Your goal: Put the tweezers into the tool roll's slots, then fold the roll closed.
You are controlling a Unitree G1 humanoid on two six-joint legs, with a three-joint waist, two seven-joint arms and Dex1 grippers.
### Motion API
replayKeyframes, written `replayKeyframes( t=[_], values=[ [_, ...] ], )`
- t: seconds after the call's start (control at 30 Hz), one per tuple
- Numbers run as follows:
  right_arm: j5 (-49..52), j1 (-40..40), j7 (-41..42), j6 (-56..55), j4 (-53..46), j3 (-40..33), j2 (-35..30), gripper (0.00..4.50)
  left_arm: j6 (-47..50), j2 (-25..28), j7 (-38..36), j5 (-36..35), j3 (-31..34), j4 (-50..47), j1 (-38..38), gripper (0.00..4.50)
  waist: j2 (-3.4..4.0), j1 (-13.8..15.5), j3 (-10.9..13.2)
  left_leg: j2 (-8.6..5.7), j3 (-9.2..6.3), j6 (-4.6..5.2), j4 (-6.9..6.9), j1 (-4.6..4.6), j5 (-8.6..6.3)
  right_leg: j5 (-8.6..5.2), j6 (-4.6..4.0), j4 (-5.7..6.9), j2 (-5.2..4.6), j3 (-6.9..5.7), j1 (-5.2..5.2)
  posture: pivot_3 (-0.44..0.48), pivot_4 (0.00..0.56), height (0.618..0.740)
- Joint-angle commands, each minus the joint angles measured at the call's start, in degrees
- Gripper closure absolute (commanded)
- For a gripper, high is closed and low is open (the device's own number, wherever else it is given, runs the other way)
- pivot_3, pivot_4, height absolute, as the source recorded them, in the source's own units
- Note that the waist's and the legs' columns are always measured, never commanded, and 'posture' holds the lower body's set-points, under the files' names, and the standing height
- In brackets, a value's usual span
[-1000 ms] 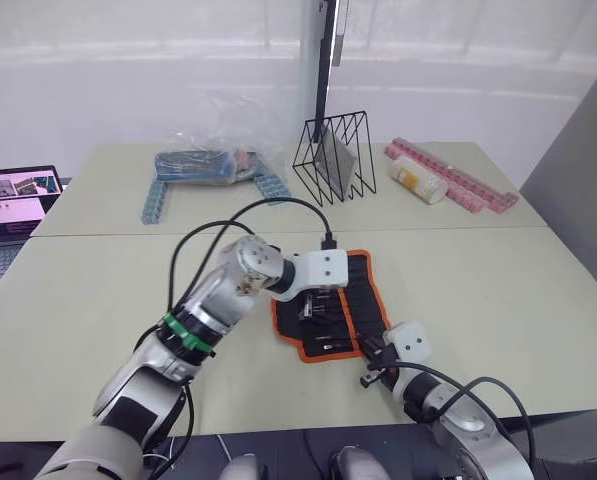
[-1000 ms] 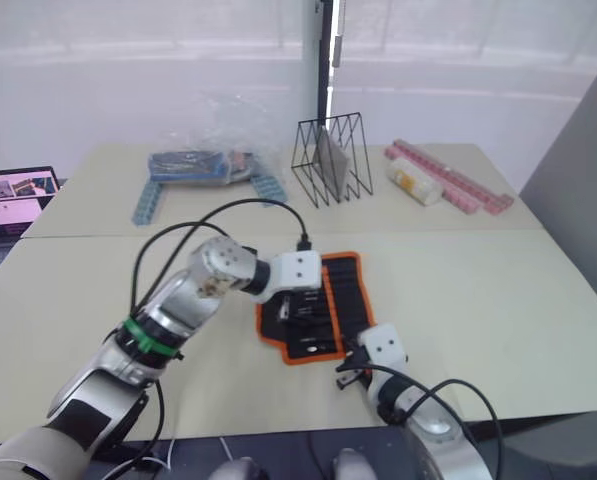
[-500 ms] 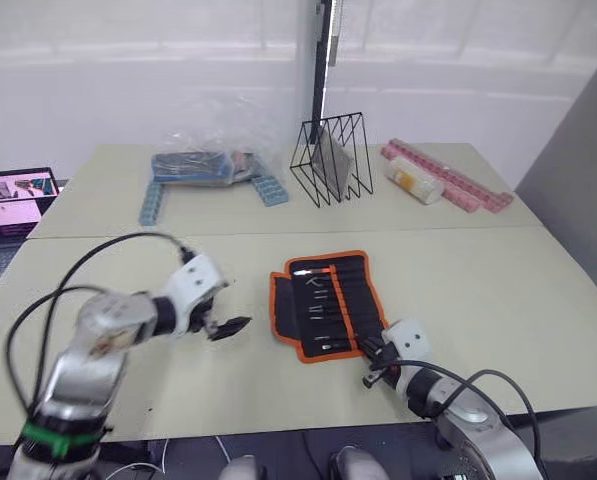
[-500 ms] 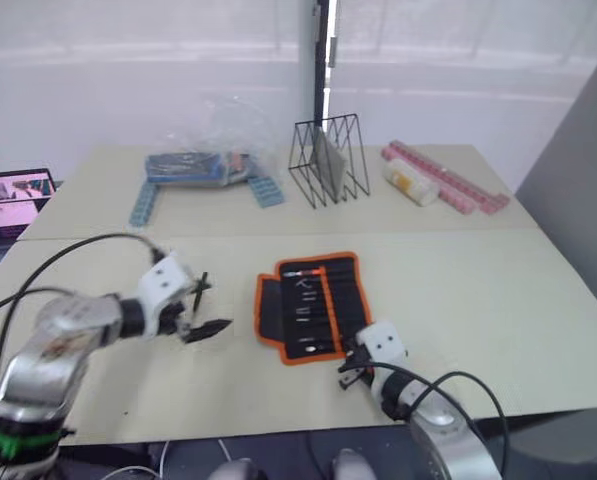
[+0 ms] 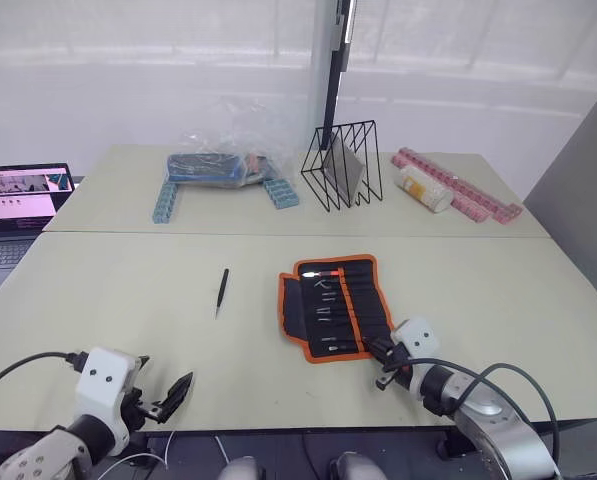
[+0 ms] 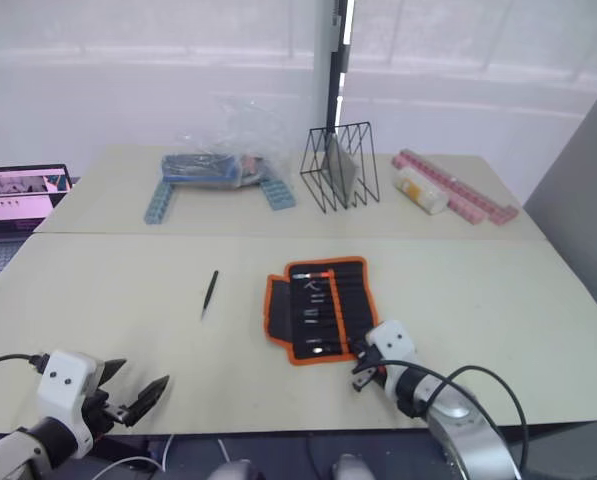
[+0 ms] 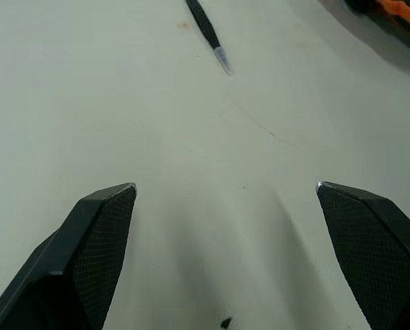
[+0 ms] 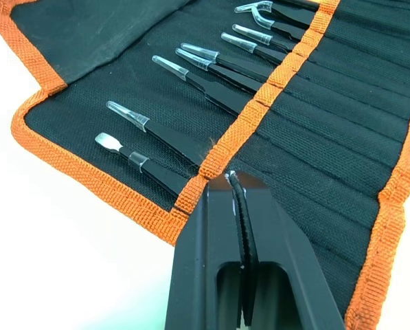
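The tool roll (image 5: 334, 310) lies open on the near table, black with orange edging. Several tweezers (image 8: 211, 75) with clear tip caps sit in its slots (image 8: 314, 110). One loose black tweezers (image 5: 221, 291) lies on the bare table left of the roll, also seen in the left wrist view (image 7: 206, 29). My right gripper (image 5: 381, 364) is shut, its tips (image 8: 232, 180) resting on the roll's orange band at the near right corner. My left gripper (image 6: 130, 385) hangs open and empty over the near-left table edge (image 7: 225, 189).
At the back stand a black wire rack (image 5: 342, 165), a clear plastic bag of blue items (image 5: 218, 165), blue strips (image 5: 164, 200), a white cylinder (image 5: 423, 190) and pink strips (image 5: 458, 193). A laptop (image 5: 18, 190) sits far left.
My left arm has drawn back from the roll to the near-left table edge. A loose tweezers now lies on the table left of the roll. The right gripper has stayed put.
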Motion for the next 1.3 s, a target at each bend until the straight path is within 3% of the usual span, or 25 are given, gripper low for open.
replayKeyframes(
  t=[0.03,0.17,0.37,0.6,0.87,1.3],
  values=[
    [-0.47,0.70,0.79,0.91,2.78,0.66,-0.63,4.50,-3.44,-2.99,3.50,-1.45,-0.23,-2.99,3.05,0.03,-0.09,-0.01,-0.05,-0.01,0.02,0.00,0.00,-0.01,0.00,0.00,0.00,0.00,0.05,-0.04,-0.01,0.000,0.150,0.724],
    [-0.66,0.14,1.51,0.67,3.63,0.75,-0.80,4.50,-5.38,-4.38,5.75,-1.07,-2.59,-3.43,5.96,0.03,-0.15,-0.06,-0.09,-0.02,0.09,0.00,0.00,-0.03,0.00,-0.01,0.00,0.00,0.18,-0.13,-0.06,0.000,0.150,0.724],
    [-0.80,-0.41,2.04,0.43,4.49,0.74,-0.75,4.50,-6.38,-2.89,8.55,-0.89,-5.63,-1.88,3.92,0.03,-0.16,-0.12,-0.09,-0.02,0.14,0.01,0.00,-0.02,0.00,-0.04,-0.02,-0.01,0.53,-0.12,-0.07,0.000,0.150,0.724],
    [-0.90,-0.41,1.48,0.21,4.70,0.85,-0.24,4.50,-5.16,0.61,13.92,2.31,-11.79,6.75,-9.51,0.03,-0.19,-0.02,-0.13,-0.01,0.13,0.01,0.01,0.00,0.01,-0.02,-0.03,0.01,0.68,-0.08,-0.04,0.000,0.150,0.724],
    [-0.96,-0.08,0.46,0.24,4.07,0.57,0.31,4.50,-4.30,0.24,21.49,6.57,-18.54,21.04,-24.47,0.03,-0.25,-0.32,-0.25,0.04,0.10,0.01,-0.02,0.00,0.00,0.04,-0.08,0.08,0.72,-0.05,-0.09,0.000,0.150,0.724],
    [-0.57,-0.49,-0.62,2.14,1.86,0.35,0.60,4.50,-4.65,-2.51,27.25,8.52,-24.25,32.83,-33.99,0.03,0.11,0.34,-0.42,-0.10,0.08,-0.01,-0.02,0.03,0.02,0.10,0.00,0.08,0.12,-0.14,-0.04,0.000,0.150,0.724]
  ],
)
